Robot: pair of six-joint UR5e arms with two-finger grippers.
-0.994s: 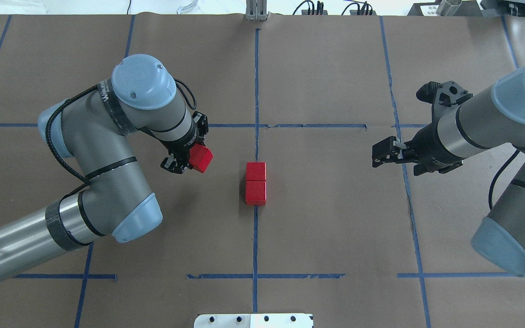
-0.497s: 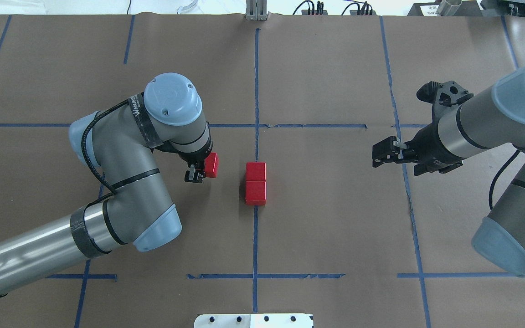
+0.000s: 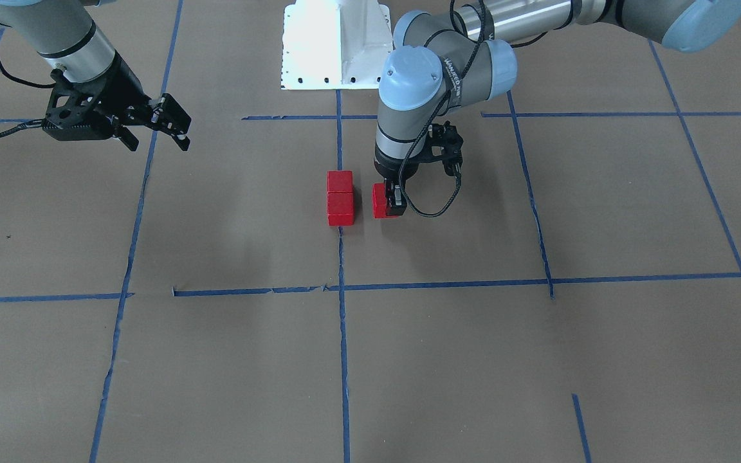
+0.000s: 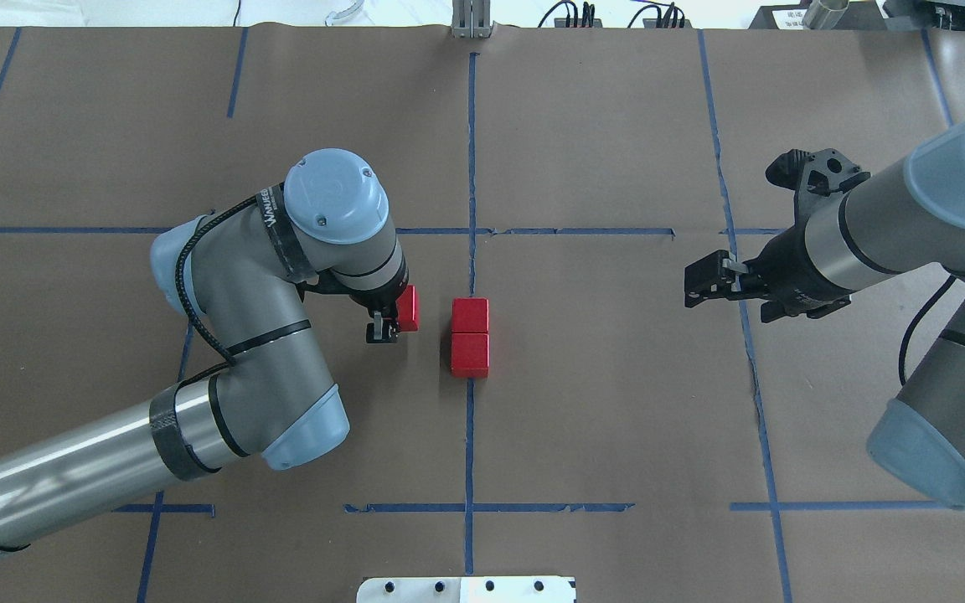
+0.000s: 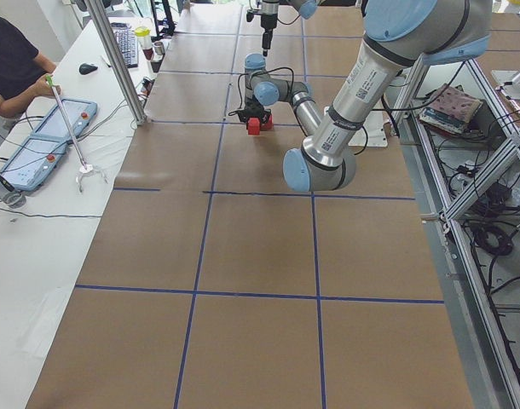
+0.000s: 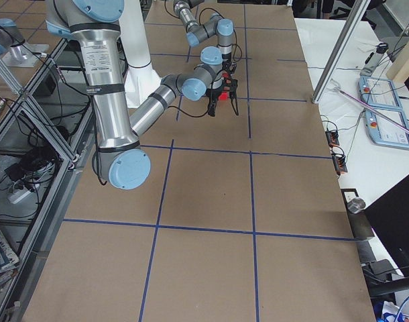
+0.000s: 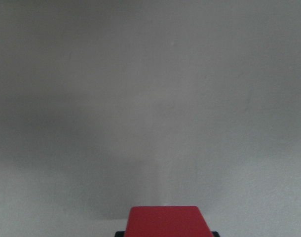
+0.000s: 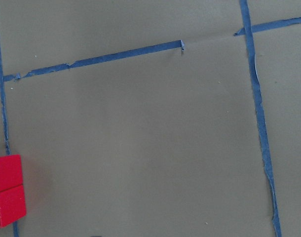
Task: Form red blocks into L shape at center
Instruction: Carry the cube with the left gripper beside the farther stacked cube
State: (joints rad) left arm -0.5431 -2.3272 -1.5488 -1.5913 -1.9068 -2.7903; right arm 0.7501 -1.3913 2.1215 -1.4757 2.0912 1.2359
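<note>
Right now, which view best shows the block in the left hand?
Exterior front-facing: the held block shows clear beside the pair. Overhead, the left hand hides part; its wrist view crops it; side views show it tiny.

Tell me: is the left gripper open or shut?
Shut: the left gripper clamps one red block, as front and overhead views show.

Centre of the overhead view: only a narrow strip of brown paper (image 4: 434,322) separates the held red block (image 4: 408,307), in the left gripper (image 4: 393,316), from two touching red blocks (image 4: 470,337). Wide bare paper lies to their right. Clearance beneath the held block is unclear.
</note>
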